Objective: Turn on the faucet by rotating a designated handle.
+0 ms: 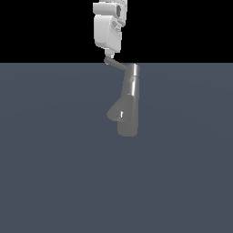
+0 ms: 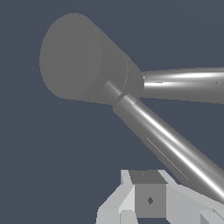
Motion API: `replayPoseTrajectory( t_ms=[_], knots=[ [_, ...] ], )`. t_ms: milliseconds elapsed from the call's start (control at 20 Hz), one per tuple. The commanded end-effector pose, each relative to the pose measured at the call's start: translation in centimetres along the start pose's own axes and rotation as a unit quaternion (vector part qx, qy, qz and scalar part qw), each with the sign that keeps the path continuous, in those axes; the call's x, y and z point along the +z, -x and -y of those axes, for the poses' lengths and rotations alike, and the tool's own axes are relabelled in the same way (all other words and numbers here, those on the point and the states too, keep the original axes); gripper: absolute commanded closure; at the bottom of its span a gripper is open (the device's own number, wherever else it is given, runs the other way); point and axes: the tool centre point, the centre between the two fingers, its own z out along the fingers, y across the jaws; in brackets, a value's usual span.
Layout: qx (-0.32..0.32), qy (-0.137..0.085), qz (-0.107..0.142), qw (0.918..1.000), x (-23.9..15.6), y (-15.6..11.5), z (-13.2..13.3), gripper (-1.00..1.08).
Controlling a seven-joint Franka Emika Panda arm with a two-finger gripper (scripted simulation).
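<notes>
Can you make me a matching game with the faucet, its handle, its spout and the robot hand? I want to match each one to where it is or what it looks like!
Things:
1. faucet
2. handle
3. spout
4. hand

Clues:
A. thin rod sticking sideways from the top of the column
B. white, up above, right at the rod's far tip
C. tall grey shiny column
D. short stubby piece low on the column's side, toward the exterior view's left

Pairs: 1-C, 2-A, 3-D, 4-B
</notes>
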Motion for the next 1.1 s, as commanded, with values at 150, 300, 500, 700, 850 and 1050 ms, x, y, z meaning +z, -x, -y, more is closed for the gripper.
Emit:
replayPoseTrajectory(
  t_ms=[150,300,500,700,850,1050],
  knots=[
    [-0.001,0.007,-0.001,1.0000,-0.2,-1.1,-1.7,1.08],
    [-0.002,0.008,-0.001,1.0000,-0.5,-1.6,-2.5,1.08],
    [-0.003,0.010,-0.001,0.9999,-0.9,-2.4,-3.6,1.08],
    [-0.005,0.011,-0.001,0.9999,-1.3,-3.2,-4.7,1.08],
    [-0.008,0.007,0.000,0.9999,-1.6,-2.7,-4.6,1.08],
    [-0.007,0.009,0.000,0.9999,-1.8,-5.5,-4.8,1.08]
  ],
)
